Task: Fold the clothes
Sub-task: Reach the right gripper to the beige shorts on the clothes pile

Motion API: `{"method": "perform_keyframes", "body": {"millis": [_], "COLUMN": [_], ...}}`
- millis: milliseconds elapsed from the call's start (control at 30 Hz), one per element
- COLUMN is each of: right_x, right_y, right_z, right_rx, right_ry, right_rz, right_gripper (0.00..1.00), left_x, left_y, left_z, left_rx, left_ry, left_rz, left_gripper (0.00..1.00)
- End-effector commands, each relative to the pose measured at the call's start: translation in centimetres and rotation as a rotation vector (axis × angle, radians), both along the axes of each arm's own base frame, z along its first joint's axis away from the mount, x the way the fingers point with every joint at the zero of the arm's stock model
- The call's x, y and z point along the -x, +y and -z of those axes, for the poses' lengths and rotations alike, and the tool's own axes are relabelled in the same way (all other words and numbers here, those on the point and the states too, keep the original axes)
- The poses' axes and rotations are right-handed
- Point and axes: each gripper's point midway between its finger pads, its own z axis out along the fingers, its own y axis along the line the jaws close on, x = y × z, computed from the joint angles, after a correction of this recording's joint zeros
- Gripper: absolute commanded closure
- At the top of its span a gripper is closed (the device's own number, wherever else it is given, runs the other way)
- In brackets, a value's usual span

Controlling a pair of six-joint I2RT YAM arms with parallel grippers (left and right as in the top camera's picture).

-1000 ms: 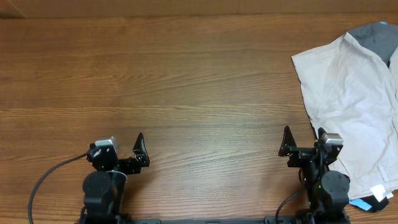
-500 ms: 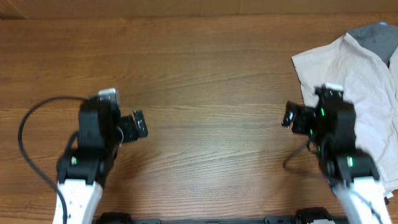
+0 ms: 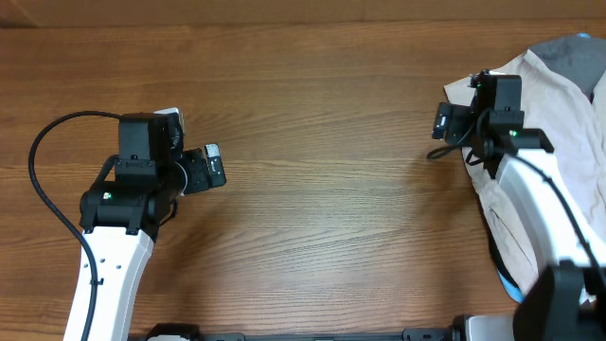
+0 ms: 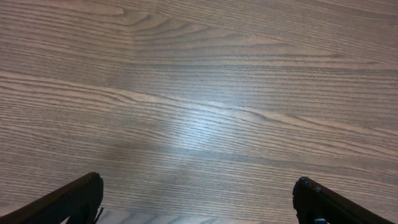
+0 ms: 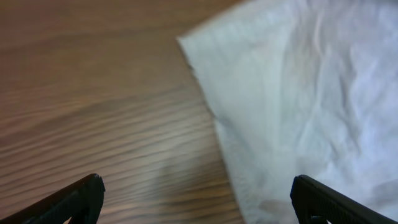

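likely the main risk is a shallow pinch: the right gripper [image 3: 441, 121], jaws wide, hovers by the beige shorts' [image 3: 554, 123] corner at the table's [image 3: 322, 114] right edge, and could catch one layer or push the heap past that edge. the left gripper [image 3: 210, 170], also wide, hangs over bare wood, well apart. the table's middle gives room for spreading.

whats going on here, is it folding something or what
Two robot arms work at a wooden table. A pair of beige shorts lies rumpled at the table's right edge, not yet folded. The right gripper is open over the shorts' left corner and holds nothing. The left gripper is open above bare wood, well away from the cloth.
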Motion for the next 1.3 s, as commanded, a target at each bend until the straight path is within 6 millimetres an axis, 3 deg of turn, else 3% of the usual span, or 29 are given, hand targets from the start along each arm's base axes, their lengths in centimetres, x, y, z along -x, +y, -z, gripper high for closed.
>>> {"method": "perform_keyframes", "body": {"millis": [0,133,267,433,567,767,800,933,1033,1167,1267], "right_x": [-0.2,-0.7,-1.7,-2.2,-1.9,-0.9,-0.9,-1.0,-1.0,-2.1,-3.9], "right_y": [-2.3,-2.6,-2.7,-2.7,-2.7,-2.6,-2.6,-2.6,-2.6,-2.7,-2.9], "right_z": [3.8,7.1,8.1,8.4,9.3,12.4,12.6,12.4,11.9,9.8,5.9], "right_rx": [0.018,0.014,0.016,0.018,0.016,0.010,0.010,0.010,0.010,0.013,0.018], "right_ry": [0.094,0.143,0.126,0.104,0.127,0.206,0.210,0.207,0.209,0.172,0.099], "right_rz": [0.042,0.046,0.047,0.048,0.047,0.046,0.046,0.046,0.046,0.047,0.048], "right_gripper": [0.00,0.01,0.07,0.28,0.30,0.29,0.34,0.58,0.94,0.96,0.96], "left_x": [-0.5,-0.6,-0.6,-0.5,-0.5,-0.5,-0.5,-0.5,-0.5,-0.5,-0.5], "left_y": [-0.1,-0.1,-0.2,-0.2,-0.2,-0.2,-0.2,-0.2,-0.2,-0.2,-0.2], "left_z": [-1.0,-0.8,-0.7,-0.6,-0.7,-0.7,-0.7,-0.7,-0.7,-0.7,-0.6], "left_rx": [0.019,0.018,0.022,0.021,0.021,0.021,0.021,0.021,0.021,0.021,0.021], "left_ry": [-0.022,-0.017,-0.013,-0.009,-0.010,-0.010,-0.010,-0.010,-0.010,-0.010,-0.009], "left_rz": [-0.001,-0.001,0.001,0.001,0.001,0.001,0.001,0.001,0.001,0.001,0.001], "left_gripper": [0.00,0.00,0.00,0.00,0.00,0.00,0.00,0.00,0.00,0.00,0.00]}}
